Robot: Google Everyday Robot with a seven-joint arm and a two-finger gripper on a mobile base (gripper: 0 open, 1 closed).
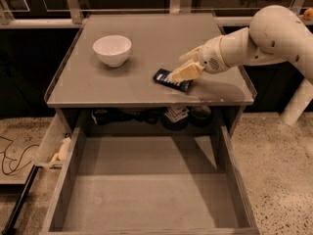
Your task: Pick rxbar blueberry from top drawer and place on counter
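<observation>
My hand (178, 67) hovers, spread, over the rxbar blueberry (164, 77) lying on the table (146, 33), four o'clock from the white bowl (112, 49).

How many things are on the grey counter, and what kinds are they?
white bowl: 1
rxbar blueberry: 1, lying partly under the robot's hand
Total on the counter: 2
</observation>
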